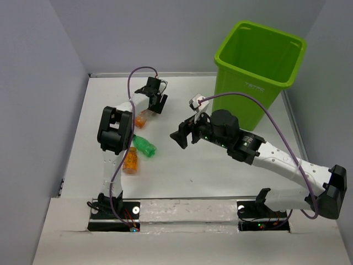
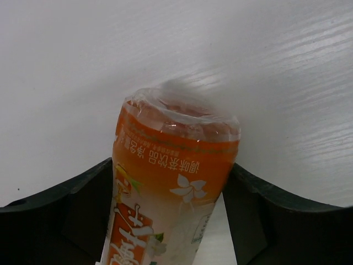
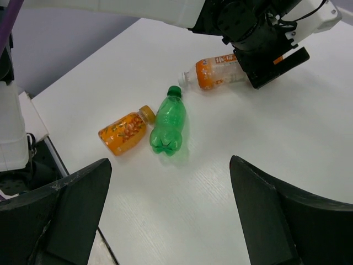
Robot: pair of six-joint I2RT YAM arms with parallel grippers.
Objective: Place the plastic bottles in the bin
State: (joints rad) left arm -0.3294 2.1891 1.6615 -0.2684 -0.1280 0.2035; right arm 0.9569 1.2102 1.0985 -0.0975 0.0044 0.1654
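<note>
An orange-labelled clear bottle lies on the white table, under the left forearm in the top view. My left gripper is closing on its base end, a finger at each side, as the right wrist view also shows. A green bottle and a small orange bottle lie side by side near the left arm, also in the right wrist view. My right gripper is open and empty above mid-table. The lime-green bin stands at the back right. No clear blue-labelled bottles are in view.
Grey walls close in the table on the left, back and right. The left arm's elbow stands over the two loose bottles. The right arm stretches across the near right, with a purple cable looping above it towards the bin.
</note>
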